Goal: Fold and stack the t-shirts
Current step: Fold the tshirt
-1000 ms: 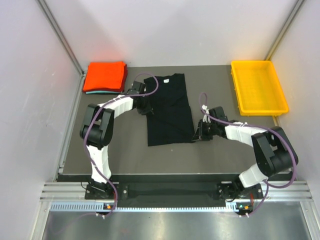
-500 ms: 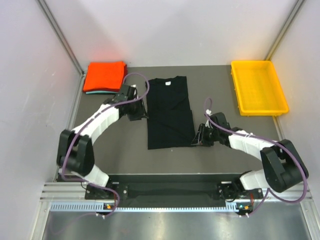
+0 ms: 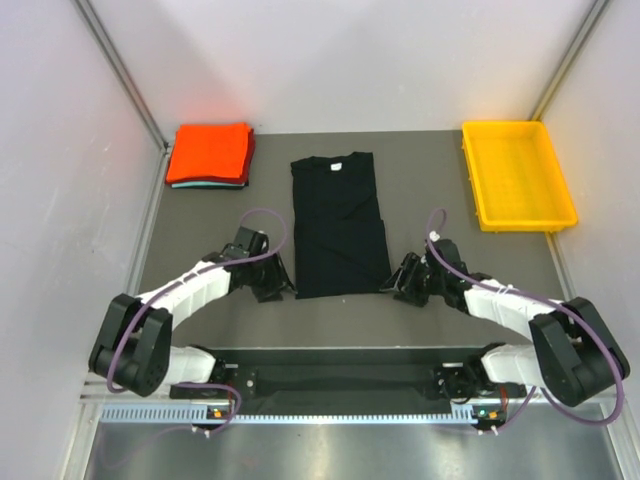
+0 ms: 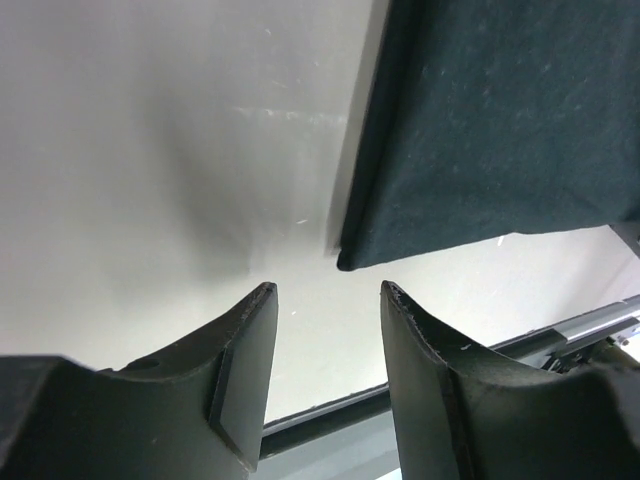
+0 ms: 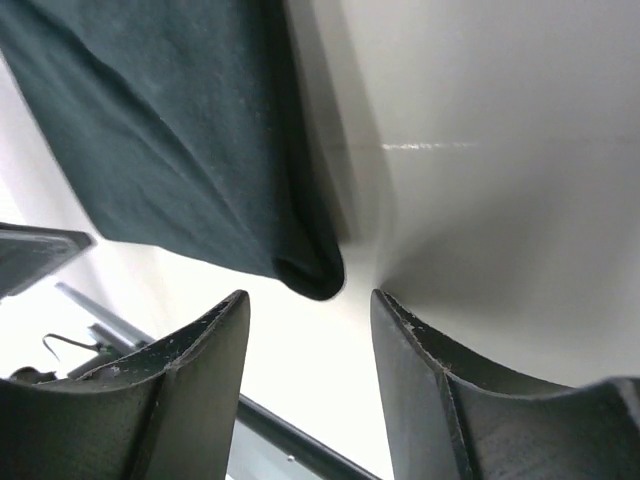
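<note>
A black t-shirt [image 3: 336, 224] lies flat in the middle of the table, folded into a long narrow strip with its neck label at the far end. My left gripper [image 3: 282, 290] stands open by the strip's near left corner [image 4: 345, 262], nothing between its fingers. My right gripper [image 3: 397, 285] is open too, just off the near right corner [image 5: 312, 275], apart from the cloth. At the far left corner sits a folded orange-red t-shirt [image 3: 208, 152] on top of a teal one [image 3: 176, 185].
A yellow plastic tray [image 3: 517, 174] stands at the far right of the table. White walls close in both sides and the back. The table's near edge with its metal rail [image 3: 350, 383] runs just on the near side of both grippers.
Both grippers have let go of the black t-shirt and opened. The left arm has swung from the shirt's far left side down to its near left corner; the shirt lies straighter.
</note>
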`<state>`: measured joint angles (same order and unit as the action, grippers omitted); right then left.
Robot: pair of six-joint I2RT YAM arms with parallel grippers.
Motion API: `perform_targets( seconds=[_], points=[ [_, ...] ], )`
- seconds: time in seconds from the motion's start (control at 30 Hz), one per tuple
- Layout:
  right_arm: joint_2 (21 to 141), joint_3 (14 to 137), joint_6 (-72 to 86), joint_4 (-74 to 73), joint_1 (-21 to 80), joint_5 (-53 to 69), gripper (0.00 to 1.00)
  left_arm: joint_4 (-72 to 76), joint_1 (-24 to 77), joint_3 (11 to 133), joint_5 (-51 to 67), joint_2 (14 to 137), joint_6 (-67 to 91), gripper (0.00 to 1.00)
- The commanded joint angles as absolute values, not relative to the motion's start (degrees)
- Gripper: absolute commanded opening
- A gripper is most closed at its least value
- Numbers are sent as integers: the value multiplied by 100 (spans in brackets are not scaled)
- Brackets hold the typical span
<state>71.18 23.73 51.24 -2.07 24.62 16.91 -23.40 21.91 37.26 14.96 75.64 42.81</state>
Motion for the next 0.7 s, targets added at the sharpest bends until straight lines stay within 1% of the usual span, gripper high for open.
perform_targets(
  seconds=[0.0, 0.17, 0.5, 0.6, 0.63, 0.67],
  points=[
    [7233, 2189, 5511, 369, 2549, 1670, 52, -1644, 2337, 3604, 1539, 7374, 4719, 51],
    [7251, 2030, 5572, 615, 2549, 1565, 48, -1521, 2558, 3340, 1249, 7286, 4974, 50],
    [7497, 1942, 5546, 905, 2558, 1512, 36, -1318, 2689, 3331, 1108, 7699, 5107, 44],
    [7541, 1934, 5485, 896, 2558, 1433, 29, -1275, 2698, 3322, 1046, 7761, 5098, 40],
    [7532, 1916, 5458, 896, 2558, 1415, 23, -1240, 2698, 3322, 1020, 7778, 5080, 39],
    [7524, 1907, 5406, 905, 2549, 1389, 20, -1231, 2698, 3331, 1002, 7813, 5063, 30]
  ],
)
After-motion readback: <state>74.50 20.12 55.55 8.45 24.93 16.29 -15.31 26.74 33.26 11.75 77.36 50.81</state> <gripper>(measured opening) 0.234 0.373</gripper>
